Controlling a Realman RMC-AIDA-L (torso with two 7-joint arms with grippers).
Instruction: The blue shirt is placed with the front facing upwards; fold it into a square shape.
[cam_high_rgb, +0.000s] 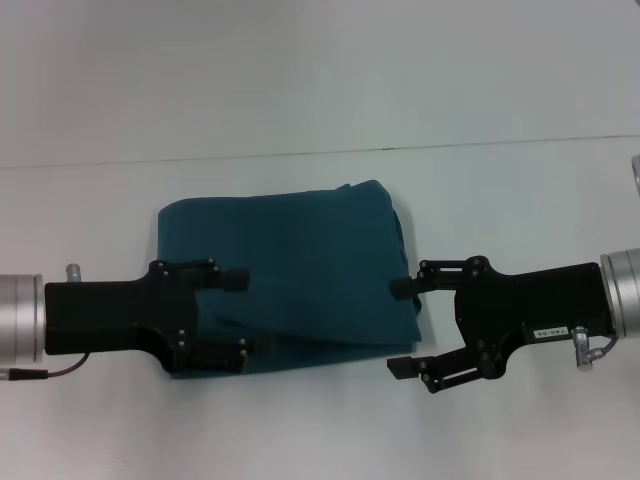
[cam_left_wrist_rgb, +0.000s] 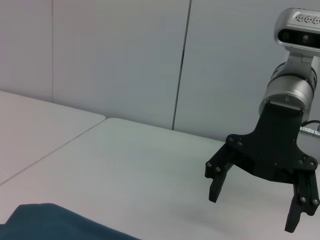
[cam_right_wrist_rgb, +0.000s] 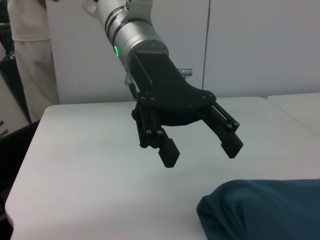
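Teal cloth, the blue shirt (cam_high_rgb: 290, 265) lies folded into a rough square mid-worktop (cam_high_rgb: 320, 80). The left gripper (cam_high_rgb: 240, 315) hovers over its 8 o'clock corner, fingers spread. The right gripper (cam_high_rgb: 405, 328) hangs at its 4 o'clock edge, fingers apart, empty.

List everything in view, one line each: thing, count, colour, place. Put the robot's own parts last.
blue shirt: one, dark teal-blue, folded into a rough square at the middle of the table, between the two grippers.
table: one, white, under the shirt, with a seam line running across behind it.
left gripper: one, black, open, over the shirt's left edge.
right gripper: one, black, open, at the shirt's right edge, one finger near the cloth and the other over bare table.
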